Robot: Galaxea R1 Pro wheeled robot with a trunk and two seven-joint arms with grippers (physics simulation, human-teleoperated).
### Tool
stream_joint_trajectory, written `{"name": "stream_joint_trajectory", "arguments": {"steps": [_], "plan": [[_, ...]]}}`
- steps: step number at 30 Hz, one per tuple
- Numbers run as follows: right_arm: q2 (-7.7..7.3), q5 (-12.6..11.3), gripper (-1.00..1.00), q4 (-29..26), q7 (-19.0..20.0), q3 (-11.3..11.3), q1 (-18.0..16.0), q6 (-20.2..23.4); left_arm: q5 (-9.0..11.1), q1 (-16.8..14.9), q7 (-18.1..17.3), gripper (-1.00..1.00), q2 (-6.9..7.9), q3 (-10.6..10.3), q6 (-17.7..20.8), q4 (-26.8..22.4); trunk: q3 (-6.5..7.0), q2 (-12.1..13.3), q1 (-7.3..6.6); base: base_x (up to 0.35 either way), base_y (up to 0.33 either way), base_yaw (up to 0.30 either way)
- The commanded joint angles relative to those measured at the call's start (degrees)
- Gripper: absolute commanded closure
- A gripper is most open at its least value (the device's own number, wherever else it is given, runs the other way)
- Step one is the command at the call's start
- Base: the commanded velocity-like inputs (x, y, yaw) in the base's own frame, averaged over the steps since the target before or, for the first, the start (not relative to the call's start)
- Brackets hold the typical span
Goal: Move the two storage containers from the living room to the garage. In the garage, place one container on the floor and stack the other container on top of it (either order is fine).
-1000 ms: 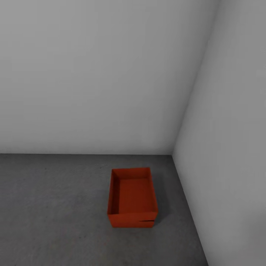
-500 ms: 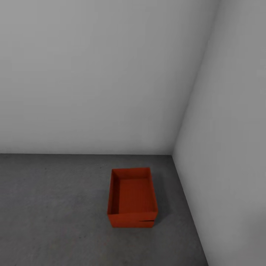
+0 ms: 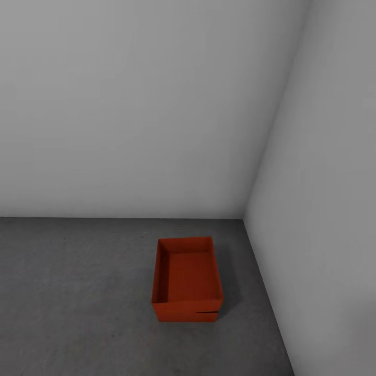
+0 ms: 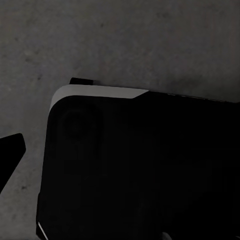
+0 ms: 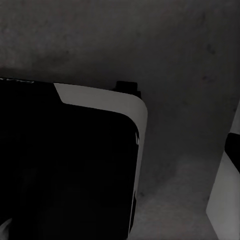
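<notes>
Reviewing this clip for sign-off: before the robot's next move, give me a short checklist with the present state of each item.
1. Bins in the garage: ok. They sit on the grey concrete floor near the corner of the pale walls.
2. One bin on the floor: ok, the lower bin rests there.
3. Other bin stacked on it: ok, the upper bin sits on top.
4. Stack squared up: not ok, the upper bin looks slightly skewed.
5. Arms clear of the stack: ok in the head view.
6. Grippers empty: cannot tell.

Two orange-red topless storage containers, upper container (image 3: pixel 190 274) nested slightly askew on lower container (image 3: pixel 185 314), resting on dark grey concrete floor (image 3: pixel 78 292) near corner.
</notes>
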Motion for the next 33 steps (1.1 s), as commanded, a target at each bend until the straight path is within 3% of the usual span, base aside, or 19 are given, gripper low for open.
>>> {"name": "stream_joint_trajectory", "arguments": {"steps": [1,33], "plan": [[-0.03,0.6,-1.00,0.2,0.0,-0.2,-0.1,-0.4,0.3,-0.1,-0.4,-1.00,0.01,0.4,-0.3,0.2,-0.05,0.0,0.01,0.000,0.000,0.000],[-0.02,0.6,-1.00,0.2,0.0,-0.2,-0.1,-0.4,0.3,-0.1,-0.4,-1.00,0.01,0.4,-0.3,0.2,-0.05,0.0,0.01,0.000,0.000,0.000]]}}
